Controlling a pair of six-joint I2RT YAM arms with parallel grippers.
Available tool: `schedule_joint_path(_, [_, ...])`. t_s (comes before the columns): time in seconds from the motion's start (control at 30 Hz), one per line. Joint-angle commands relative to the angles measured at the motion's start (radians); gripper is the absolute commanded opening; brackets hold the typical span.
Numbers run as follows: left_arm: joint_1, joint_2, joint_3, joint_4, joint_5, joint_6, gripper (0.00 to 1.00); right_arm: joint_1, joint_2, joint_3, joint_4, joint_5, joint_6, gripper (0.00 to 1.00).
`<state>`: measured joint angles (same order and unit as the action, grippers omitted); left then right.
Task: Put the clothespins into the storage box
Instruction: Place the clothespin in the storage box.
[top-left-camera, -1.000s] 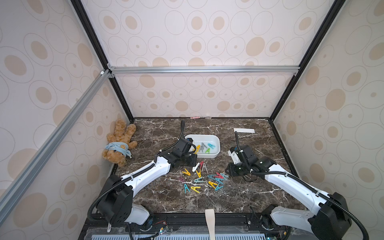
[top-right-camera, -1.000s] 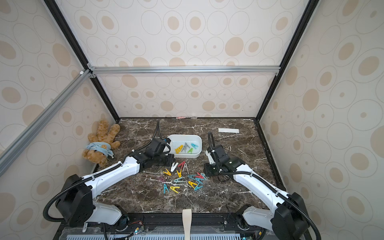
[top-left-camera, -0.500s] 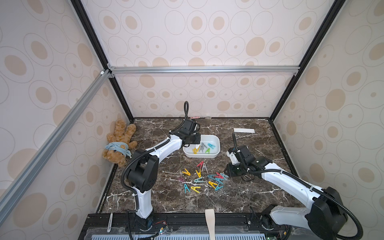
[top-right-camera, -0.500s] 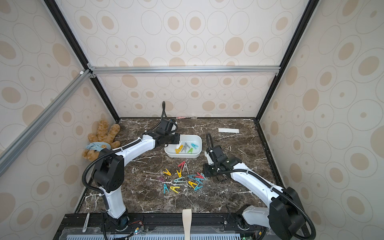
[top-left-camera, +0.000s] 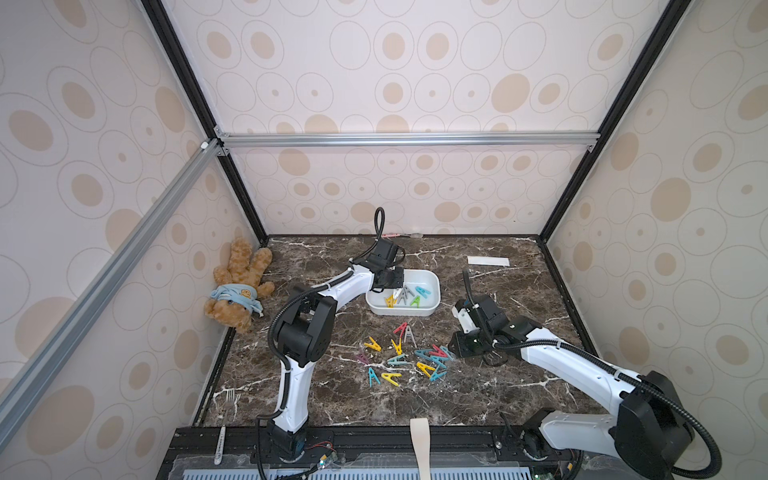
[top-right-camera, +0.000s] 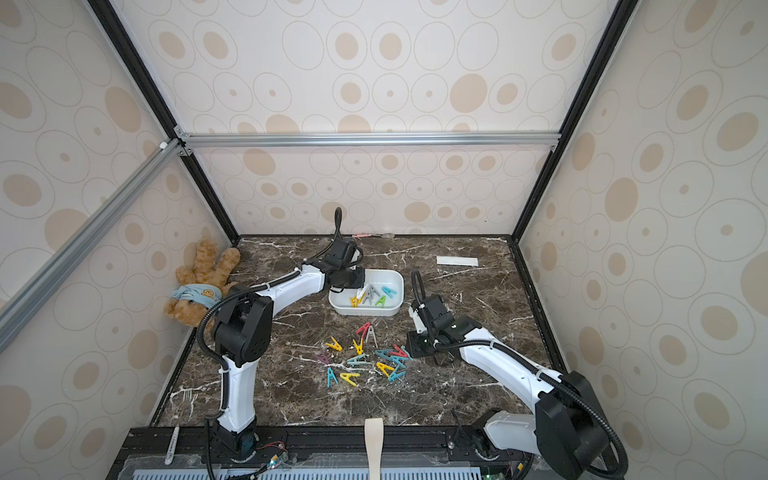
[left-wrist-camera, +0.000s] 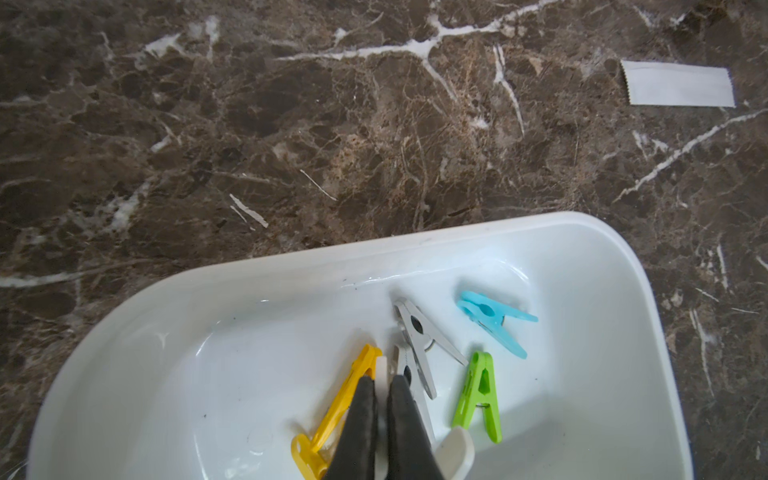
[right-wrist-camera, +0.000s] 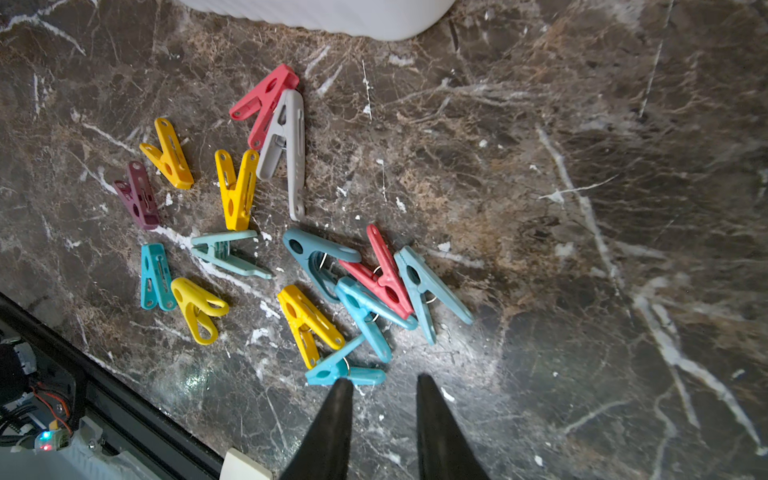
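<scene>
Left gripper (left-wrist-camera: 382, 380), jaws pinching a white clothespin (left-wrist-camera: 455, 451), hangs over the storage box (left-wrist-camera: 291, 266) toward the far edge of the table (top-left-camera: 478, 399). Right gripper (right-wrist-camera: 384, 386), jaws apart and empty, flanks loose clothespins (right-wrist-camera: 376, 270) mid-table; overlapped pegs may snag together.

Mostly hidden: white clothespin (left-wrist-camera: 455, 451), behind the fingers (left-wrist-camera: 361, 419) of the left gripper (left-wrist-camera: 382, 377); whether it is pinched cannot be told.
Partly covered: yellow clothespin (left-wrist-camera: 345, 392), lower end.
Cut off at picture edge: storage box (left-wrist-camera: 582, 257), in both wrist views.
Too small to identify: pink item (top-left-camera: 392, 235) by the back wall.
</scene>
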<state>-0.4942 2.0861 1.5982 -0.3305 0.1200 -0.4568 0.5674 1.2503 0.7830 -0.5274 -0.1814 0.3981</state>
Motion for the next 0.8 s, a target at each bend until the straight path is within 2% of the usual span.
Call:
schedule_joint_path(0.0, [0.008, 0.002, 0.025, -0.006, -0.011, -0.011, 0.13, 0.001, -0.007, -0.011, 0.01, 0.017, -0.018, 0.3])
schedule_joint_path(0.17, [0.008, -0.013, 0.015, 0.002, -0.006, -0.011, 0.2, 0.0, -0.017, -0.015, 0.006, 0.023, -0.019, 0.3])
schedule_joint_path(0.33, [0.008, -0.045, 0.009, 0.002, -0.005, -0.006, 0.21, 0.0, -0.02, -0.004, -0.01, 0.035, -0.029, 0.3])
schedule_joint_path(0.5, [0.008, -0.113, -0.023, 0.009, 0.001, -0.004, 0.29, 0.0, -0.011, 0.024, -0.042, 0.049, -0.057, 0.3])
schedule_joint_path(0.77, [0.002, -0.326, -0.225, 0.033, 0.027, 0.013, 0.4, 0.005, 0.079, 0.026, -0.046, 0.076, -0.102, 0.29])
